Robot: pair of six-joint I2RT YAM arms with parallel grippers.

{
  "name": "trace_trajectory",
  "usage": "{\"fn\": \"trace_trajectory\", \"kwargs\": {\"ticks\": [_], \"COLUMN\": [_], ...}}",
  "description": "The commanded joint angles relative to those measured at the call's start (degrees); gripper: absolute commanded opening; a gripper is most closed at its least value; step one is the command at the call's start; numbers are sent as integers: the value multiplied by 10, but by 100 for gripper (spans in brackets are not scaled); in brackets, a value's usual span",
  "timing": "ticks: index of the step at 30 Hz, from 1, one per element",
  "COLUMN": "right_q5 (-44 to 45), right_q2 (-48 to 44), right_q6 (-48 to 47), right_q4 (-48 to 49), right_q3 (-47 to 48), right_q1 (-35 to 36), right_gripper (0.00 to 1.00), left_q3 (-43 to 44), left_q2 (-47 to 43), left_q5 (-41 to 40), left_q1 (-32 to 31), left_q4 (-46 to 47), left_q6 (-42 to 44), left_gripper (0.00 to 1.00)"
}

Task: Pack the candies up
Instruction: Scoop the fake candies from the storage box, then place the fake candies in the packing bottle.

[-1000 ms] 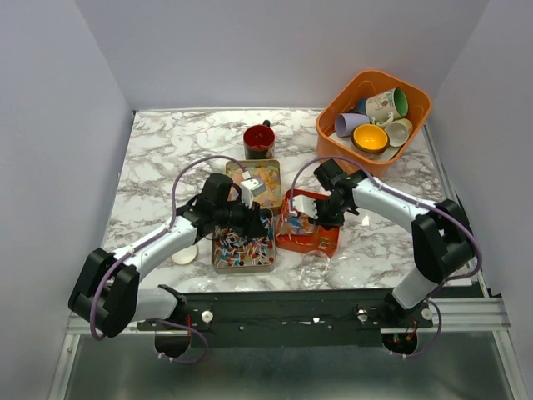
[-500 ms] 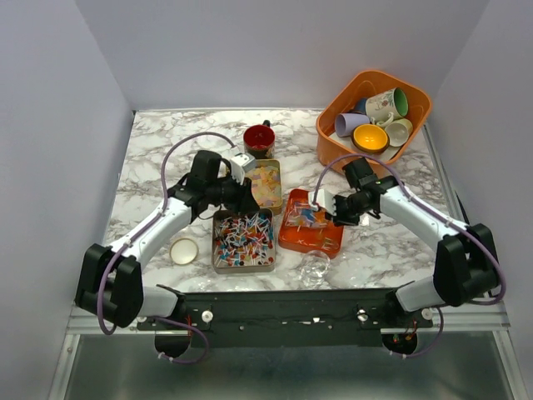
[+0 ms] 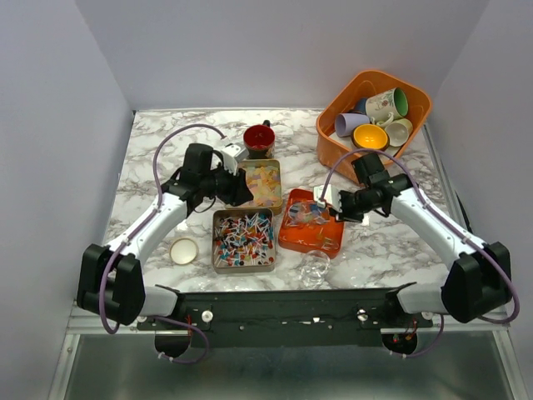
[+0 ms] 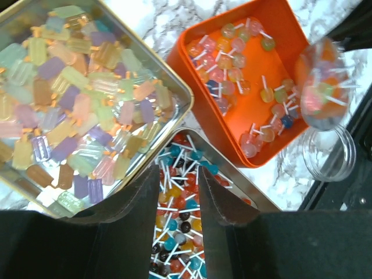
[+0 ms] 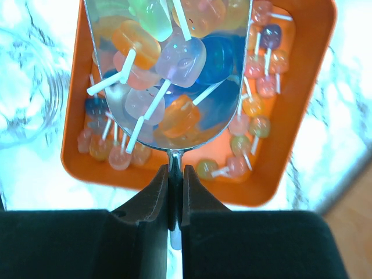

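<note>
The candies lie in three containers. Pastel squares fill a gold tin. Red, blue and dark lollipops fill a silver tin. Pale lollipops lie in an orange tray. My right gripper is shut on the handle of a clear scoop heaped with pale lollipops, held above the orange tray. My left gripper is open and empty, above the near corner of the gold tin and the silver tin's far end.
A clear jar stands near the table's front edge by the orange tray, and its lid lies left of the silver tin. A red mug stands behind the gold tin. An orange basket of mugs is at the back right.
My left gripper has drawn back from over the silver tin toward the gold tin. My right gripper has moved right, and the scoop is lifted out of the orange tray with lollipops in it.
</note>
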Motion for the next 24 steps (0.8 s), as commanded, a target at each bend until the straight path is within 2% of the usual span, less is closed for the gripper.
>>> {"fn": "trace_trajectory", "kwargs": {"ticks": [1, 4, 9, 19, 24], "right_q5": [101, 173, 255, 361, 408], "right_q2": [-49, -63, -100, -140, -122], "right_q6": [-63, -84, -111, -102, -80], "right_q4": [-106, -155, -223, -299, -306], "right_q3": [36, 56, 69, 25, 28], "right_q1": [1, 11, 52, 151, 192], "right_gripper": [1, 1, 1, 1, 1], "left_q3": [-7, -32, -71, -146, -158], "left_q2": [-28, -43, -79, -152, -169], "left_q5": [-62, -113, -137, -129, -130], "left_q1": [9, 12, 40, 108, 112], "left_q4": [12, 26, 34, 80, 84], "left_q6": [12, 16, 39, -1, 4], "left_gripper": [49, 55, 56, 56, 56]}}
